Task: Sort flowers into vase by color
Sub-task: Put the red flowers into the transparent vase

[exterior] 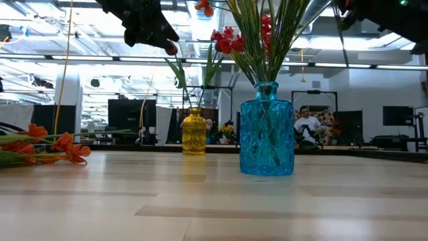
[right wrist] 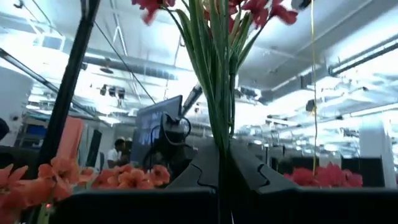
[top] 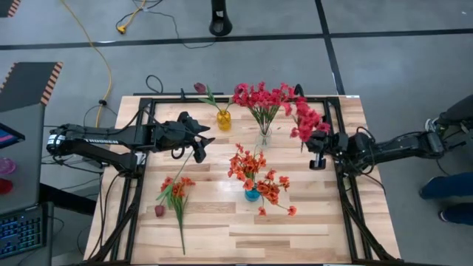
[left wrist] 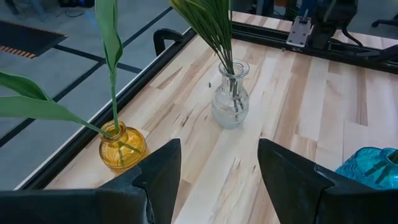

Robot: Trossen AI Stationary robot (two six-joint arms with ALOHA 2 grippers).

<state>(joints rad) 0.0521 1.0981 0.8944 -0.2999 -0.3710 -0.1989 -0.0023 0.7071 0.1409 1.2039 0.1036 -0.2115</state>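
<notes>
My left gripper (top: pixel 204 145) hovers open and empty above the table, between the yellow vase (top: pixel 224 118) and the loose orange-red spray (top: pixel 175 191). The yellow vase holds a maroon tulip bud (top: pixel 199 87). A second maroon bud (top: pixel 159 210) lies beside the loose spray. The clear vase (top: pixel 263 137) holds crimson-pink blooms. The blue vase (top: pixel 253 194) holds orange-red blooms. My right gripper (top: pixel 313 151) is shut on a crimson-pink spray (top: pixel 307 122), right of the clear vase. My right gripper pinches the crimson-pink spray's green stems (right wrist: pixel 219 134) between its two fingers, below the blooms (right wrist: pixel 261 7). The fingers tilt upward, coming from the table's right side, across the stems. The spray stands upright in the hold, blooms above the fingers.
A black metal frame (top: pixel 347 192) runs around the tabletop's edges. The three vases stand close together mid-table, and the front right of the wooden top (top: pixel 295 236) is bare. In the left wrist view the yellow vase (left wrist: pixel 122 147), clear vase (left wrist: pixel 230 99) and blue vase (left wrist: pixel 373 167) lie ahead.
</notes>
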